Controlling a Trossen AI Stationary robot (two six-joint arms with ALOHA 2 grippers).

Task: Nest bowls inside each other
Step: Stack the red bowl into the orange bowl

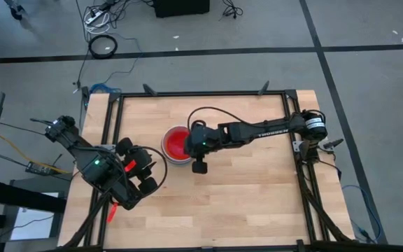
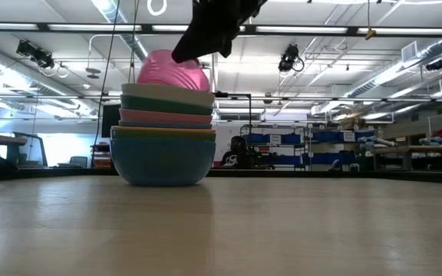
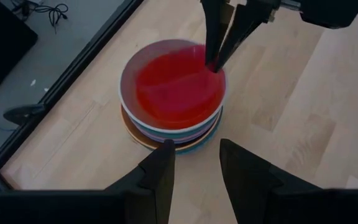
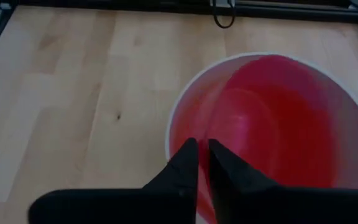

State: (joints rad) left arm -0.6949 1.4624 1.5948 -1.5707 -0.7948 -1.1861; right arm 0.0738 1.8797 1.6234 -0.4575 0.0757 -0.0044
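On the wooden worktop [image 1: 243, 196], toward its back edge, the stack of round plastic bowls [image 2: 163, 142] carries a tilted red-orange bowl [image 3: 178, 87] directly under the right gripper [image 3: 219, 59], fingers nearly closed on its rim, while the left gripper [image 3: 196, 163] waits open near the left edge.

You have a coiled black cable [image 1: 103, 46] and a white power strip [image 1: 95, 17] on the floor beyond the table's [image 1: 257, 203] far-left corner.

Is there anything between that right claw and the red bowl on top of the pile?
Nothing visible does. The right gripper is right at the rim of the red-orange bowl, which sits tilted in the white bowl atop the stack. The left gripper waits apart, open.
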